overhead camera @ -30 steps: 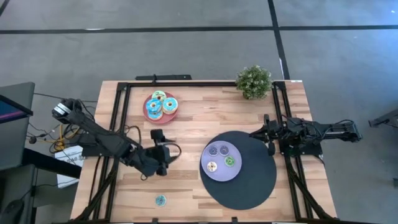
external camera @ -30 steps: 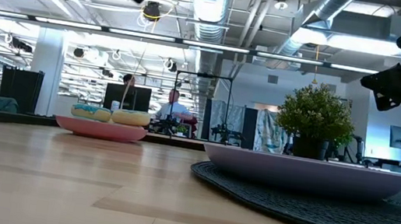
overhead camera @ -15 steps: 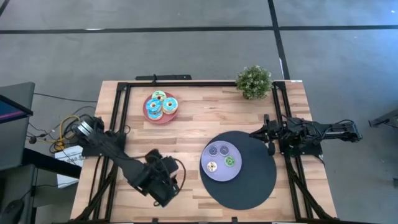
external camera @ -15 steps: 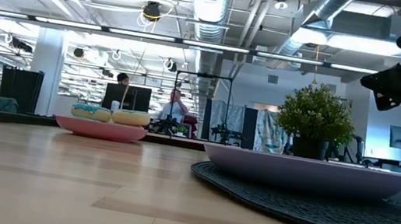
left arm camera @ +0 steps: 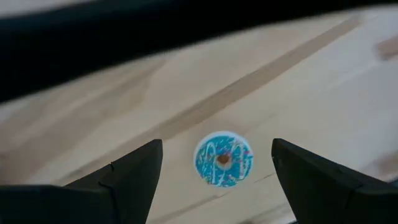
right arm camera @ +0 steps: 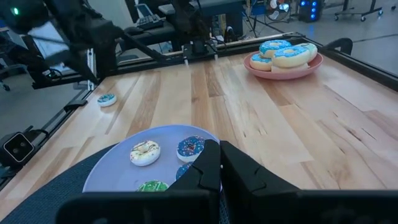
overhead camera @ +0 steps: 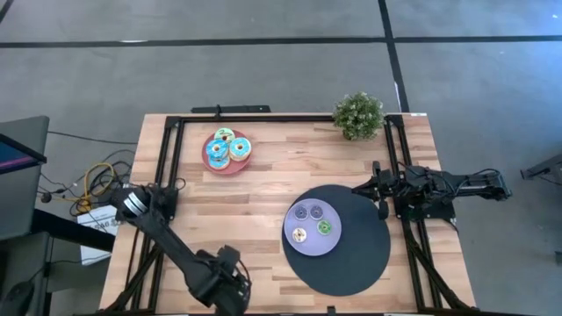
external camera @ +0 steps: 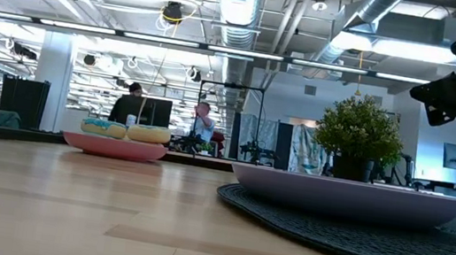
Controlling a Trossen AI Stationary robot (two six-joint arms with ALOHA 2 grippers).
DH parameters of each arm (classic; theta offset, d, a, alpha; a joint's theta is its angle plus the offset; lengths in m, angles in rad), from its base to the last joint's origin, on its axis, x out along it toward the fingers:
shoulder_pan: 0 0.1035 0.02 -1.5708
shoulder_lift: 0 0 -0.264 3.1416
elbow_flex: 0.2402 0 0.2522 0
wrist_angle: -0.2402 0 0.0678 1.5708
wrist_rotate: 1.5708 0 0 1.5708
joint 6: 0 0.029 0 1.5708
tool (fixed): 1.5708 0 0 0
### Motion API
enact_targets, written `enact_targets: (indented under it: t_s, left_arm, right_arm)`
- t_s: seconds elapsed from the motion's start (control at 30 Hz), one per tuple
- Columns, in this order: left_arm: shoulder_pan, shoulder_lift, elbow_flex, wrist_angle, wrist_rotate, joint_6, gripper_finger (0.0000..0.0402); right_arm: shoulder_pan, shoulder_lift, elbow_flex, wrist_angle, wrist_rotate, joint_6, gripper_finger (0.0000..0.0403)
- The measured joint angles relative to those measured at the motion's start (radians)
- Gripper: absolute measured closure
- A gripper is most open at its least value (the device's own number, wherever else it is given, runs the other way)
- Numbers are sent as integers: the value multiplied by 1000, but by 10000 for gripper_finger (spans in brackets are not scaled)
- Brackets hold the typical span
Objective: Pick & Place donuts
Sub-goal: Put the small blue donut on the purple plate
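Teal donut (left arm camera: 223, 158) alone on bench (overhead camera: 272, 189) between wide-spread left end effector (left arm camera: 217, 171); lavender plate (right arm camera: 118, 171) holds small donuts (right arm camera: 145, 152); right end effector (right arm camera: 219, 163) closed.

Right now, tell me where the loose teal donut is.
The teal donut lies alone on the bare wood near the table's front edge, directly beneath the open left end effector, well away from both plates.

Light wooden counter (overhead camera: 263, 184) with a dark frame, seen from above.

A pink plate (overhead camera: 227, 151) sits toward the far left, a potted plant (overhead camera: 358, 115) at the far right corner. A round dark mat (overhead camera: 356, 250) lies right of centre, with a lavender plate (overhead camera: 314, 228) on its left part. A single teal donut (left arm camera: 223, 158) lies on bare wood near the front left edge.
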Motion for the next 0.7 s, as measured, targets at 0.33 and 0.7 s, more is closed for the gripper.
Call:
enact_targets:
  t_s: [0.33, 0.7]
  left_arm:
    - [-47, 23, -6, 63, -7, -120, 106]
    - [-55, 23, -164, 307, 0, -171, 106]
  right_arm:
    - [0, 0, 0, 0, 0, 0, 403]
    - [0, 0, 0, 0, 0, 0, 403]
